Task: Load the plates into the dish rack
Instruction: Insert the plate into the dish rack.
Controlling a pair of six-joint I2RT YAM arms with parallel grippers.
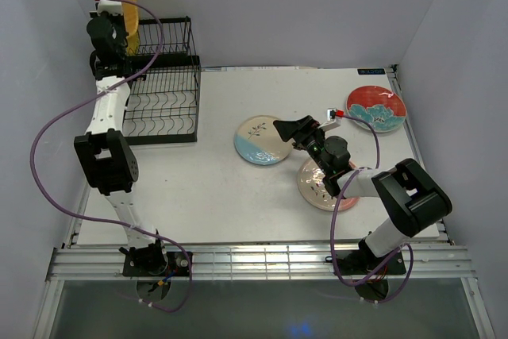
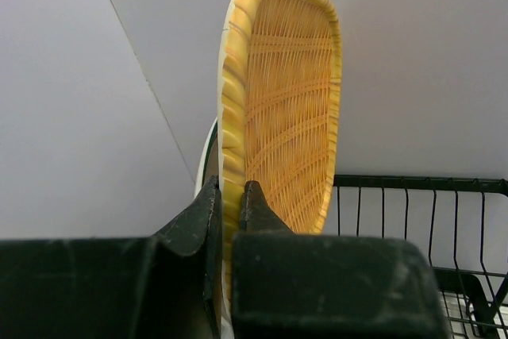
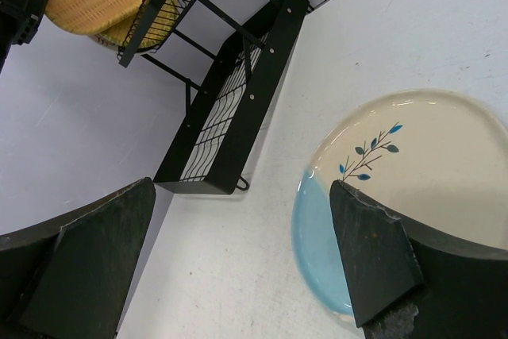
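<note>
A: "Glazed ceramic, I'd say, that cream-blue plate (image 3: 413, 164) mid-frame: stiff, slick, breakable. Take its rim; the right gripper (image 3: 242, 212) hangs spread over its edge."
B: "And farther back?"
A: "Upper left, the left gripper (image 2: 232, 188) pinches a light woven plate (image 2: 278, 101) by its edge above the dish rack (image 1: 163, 93), whose lower slots show no plate."

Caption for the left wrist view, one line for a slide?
Left gripper shut on the rim of an upright woven plate, dish rack lower right.

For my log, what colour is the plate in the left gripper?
Woven orange-yellow plate, best in left wrist view.
</note>
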